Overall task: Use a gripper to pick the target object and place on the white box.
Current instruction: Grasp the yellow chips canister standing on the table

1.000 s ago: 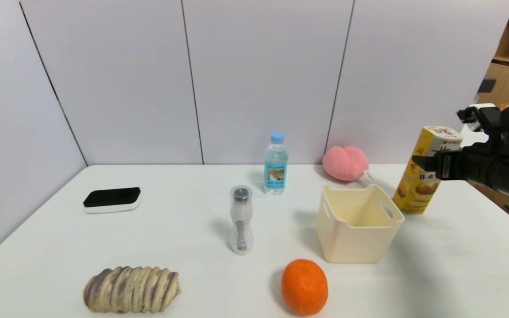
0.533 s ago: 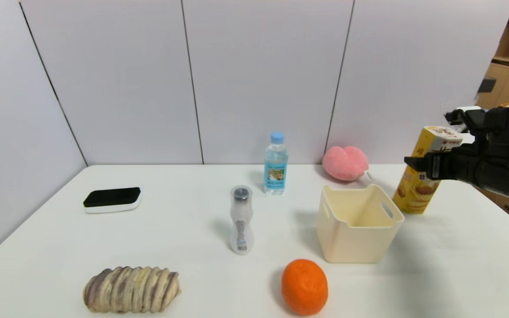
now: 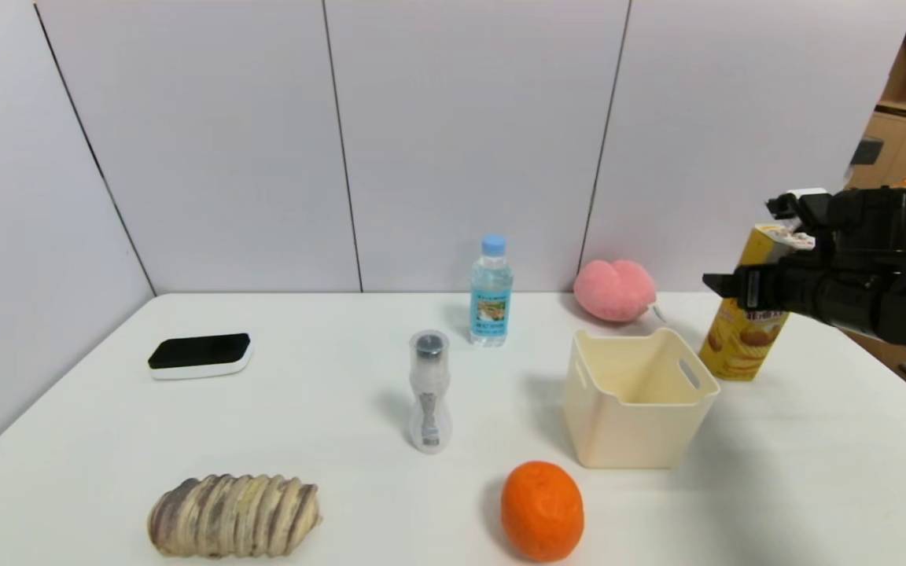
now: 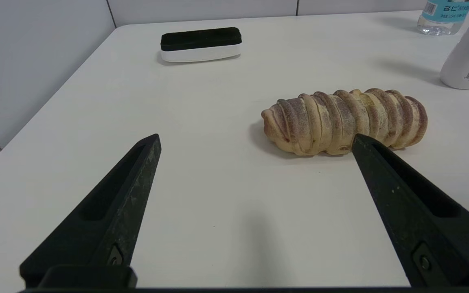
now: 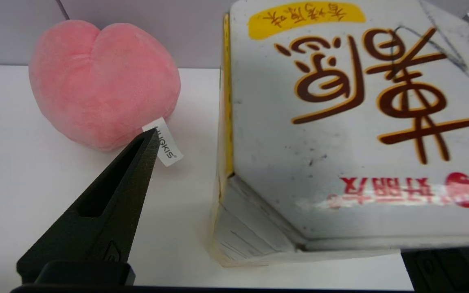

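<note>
A: Head view?
B: Right gripper (image 3: 728, 288) at upper part of yellow chip carton (image 3: 744, 338); carton upright on table, just beyond cream bin (image 3: 642, 424). Step in hand, likely: lining up the grasp.
A: Left wrist?
B: Left gripper (image 4: 257, 140) spread, idle over bare table near striped bread roll (image 4: 344, 122).
A: Right wrist?
B: Jaws wide apart, carton between, ungripped. Next: centre, then close.

Bright, diffuse light; soft shadows on white flat surface (image 3: 327, 409). Glare streak on white-topped yellow hexagonal carton (image 5: 299, 142), lid print soft.
</note>
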{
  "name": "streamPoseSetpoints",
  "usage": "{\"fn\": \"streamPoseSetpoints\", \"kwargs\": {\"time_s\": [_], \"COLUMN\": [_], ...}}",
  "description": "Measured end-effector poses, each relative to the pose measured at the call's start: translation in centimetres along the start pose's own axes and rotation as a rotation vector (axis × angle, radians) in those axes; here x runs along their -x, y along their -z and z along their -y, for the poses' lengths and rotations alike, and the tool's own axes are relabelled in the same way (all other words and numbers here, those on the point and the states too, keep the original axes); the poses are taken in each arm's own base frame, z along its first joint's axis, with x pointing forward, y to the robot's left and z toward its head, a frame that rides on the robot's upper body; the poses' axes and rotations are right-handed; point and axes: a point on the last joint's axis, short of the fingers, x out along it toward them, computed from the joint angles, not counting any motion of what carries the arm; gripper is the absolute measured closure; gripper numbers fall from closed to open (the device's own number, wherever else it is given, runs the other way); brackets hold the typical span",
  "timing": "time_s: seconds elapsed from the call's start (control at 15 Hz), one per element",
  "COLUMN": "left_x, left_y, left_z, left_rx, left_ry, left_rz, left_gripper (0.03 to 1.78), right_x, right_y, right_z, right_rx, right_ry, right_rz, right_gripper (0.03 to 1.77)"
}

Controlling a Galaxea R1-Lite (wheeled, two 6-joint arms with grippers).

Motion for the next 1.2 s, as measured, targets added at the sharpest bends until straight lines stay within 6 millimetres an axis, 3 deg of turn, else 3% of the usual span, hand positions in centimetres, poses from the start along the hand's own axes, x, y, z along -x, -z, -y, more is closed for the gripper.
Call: {"fn": "streamPoseSetpoints", "kwargs": {"time_s": [0.87,1.07,1.2], "left_x": [0.00,0.00,0.00], "left_y": [0.00,0.00,0.00], "left_z": [0.00,0.00,0.00], "left_rx": [0.000,0.000,0.000], "left_ry": [0.000,0.000,0.000], "left_rz": [0.000,0.000,0.000], "left_gripper": [0.12,0.12,0.12], "right_x": [0.64,0.61,0.62], "right_y": [0.70,0.43,0.50], "right_z": [-0.21,-0.22,-0.24], "right_rx": [0.001,0.004,0.005], "right_ry": [-0.008,-0.009,-0.009], "right_rz": [-0.021,-0.011,-0.014], "right_gripper": [0.09,0.61,0.85]}}
